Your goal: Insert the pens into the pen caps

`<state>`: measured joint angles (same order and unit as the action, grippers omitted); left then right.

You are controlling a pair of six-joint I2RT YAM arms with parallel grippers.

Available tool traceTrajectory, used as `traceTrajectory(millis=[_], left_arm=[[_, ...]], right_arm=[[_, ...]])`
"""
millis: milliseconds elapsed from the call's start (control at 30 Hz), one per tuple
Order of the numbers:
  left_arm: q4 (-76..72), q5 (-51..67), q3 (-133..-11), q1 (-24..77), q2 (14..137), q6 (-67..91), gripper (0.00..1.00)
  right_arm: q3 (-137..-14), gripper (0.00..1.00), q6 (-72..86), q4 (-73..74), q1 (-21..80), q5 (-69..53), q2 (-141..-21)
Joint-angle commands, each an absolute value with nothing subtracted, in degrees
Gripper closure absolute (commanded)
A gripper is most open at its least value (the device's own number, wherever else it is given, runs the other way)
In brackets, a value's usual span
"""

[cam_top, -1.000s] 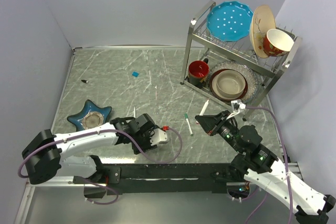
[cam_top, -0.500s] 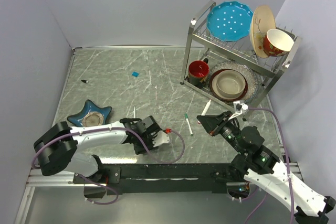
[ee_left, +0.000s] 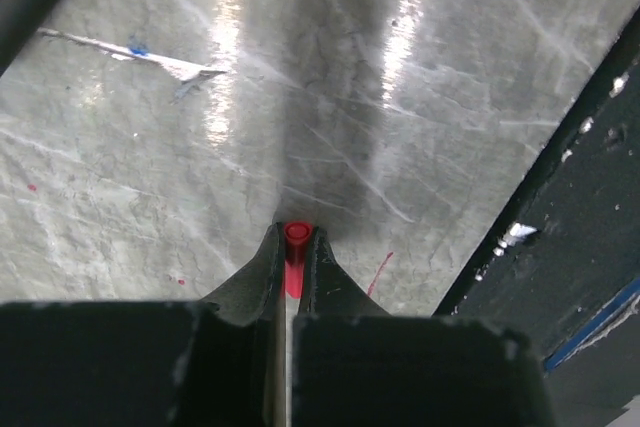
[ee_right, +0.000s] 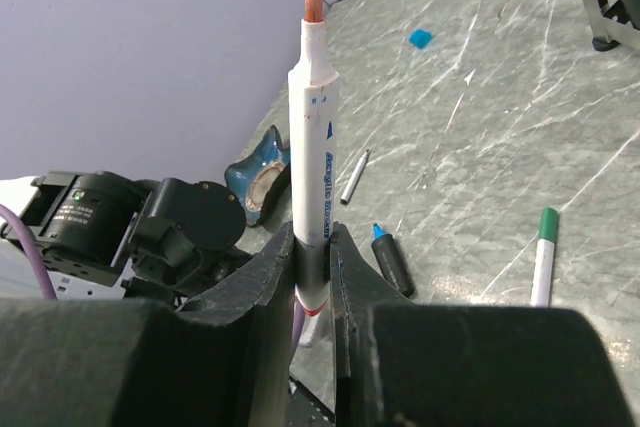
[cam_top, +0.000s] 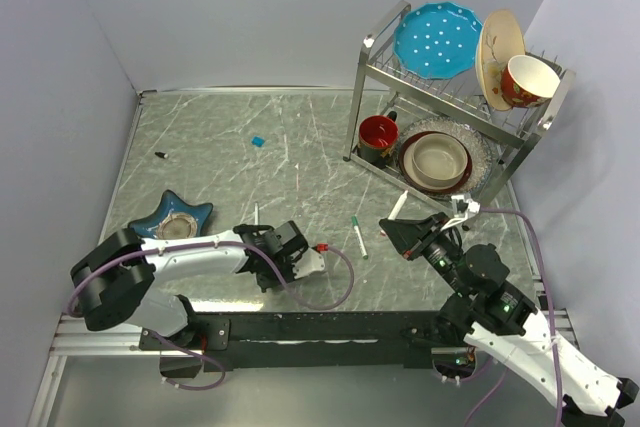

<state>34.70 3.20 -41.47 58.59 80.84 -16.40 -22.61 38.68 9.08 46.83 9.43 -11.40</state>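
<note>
Your left gripper (ee_left: pixel 296 240) is pinched shut on the red cap (ee_left: pixel 296 233). The cap lies lengthwise between the fingertips, its round end poking out ahead of them. From above, that gripper (cam_top: pixel 312 257) sits low at the near edge of the counter (cam_top: pixel 300 127), and the cap (cam_top: pixel 320 246) points to the right, toward your other arm.

Your right gripper (ee_right: pixel 312 242) is closed narrowly on the white barrel of the red pen (ee_right: pixel 311 137). It grips the pen near its back end, so most of the barrel stands clear of the fingers, with the red tip uppermost in the wrist view. From above, the pen (cam_top: pixel 398 205) slants away from the gripper (cam_top: pixel 392 227) toward the dish rack (cam_top: pixel 450 77), off the counter.

The green pen (cam_top: pixel 358 237) lies flat between the two grippers, its long axis running roughly near to far. The blue-tipped black pen (ee_right: pixel 392 259) lies just beside it. A thin pen (cam_top: pixel 256 214) rests near the star-shaped dish (cam_top: pixel 170 219). The blue cap (cam_top: pixel 258 140) and the black cap (cam_top: pixel 160 155) sit well apart at the far left.
</note>
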Motion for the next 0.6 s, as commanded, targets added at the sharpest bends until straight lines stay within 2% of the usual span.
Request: traceTrajectory(millis=[0, 100, 233, 367, 567], left_arm=[[30.9, -3.9, -42.2, 58.7, 80.6, -11.8, 0.99], [28.7, -5.4, -45.3, 58.2, 76.7, -8.0, 0.99], [23.4, -0.5, -49.3, 53.9, 69.1, 1.0, 0.99], [20.8, 4.2, -53.9, 47.5, 66.2, 16.5, 0.99], [14.8, 18.4, -56.5, 44.5, 65.6, 33.8, 0.99]], right_arm=[[-25.6, 1.0, 38.5, 9.1, 46.6, 10.6, -10.8], [-25.5, 1.0, 38.6, 8.8, 46.6, 9.8, -11.9], [-25.5, 1.0, 38.4, 7.9, 46.7, 7.8, -13.0], [-26.0, 1.0, 37.3, 7.0, 46.7, 4.6, -14.7], [-26.0, 1.0, 35.2, 1.6, 46.7, -6.1, -22.9]])
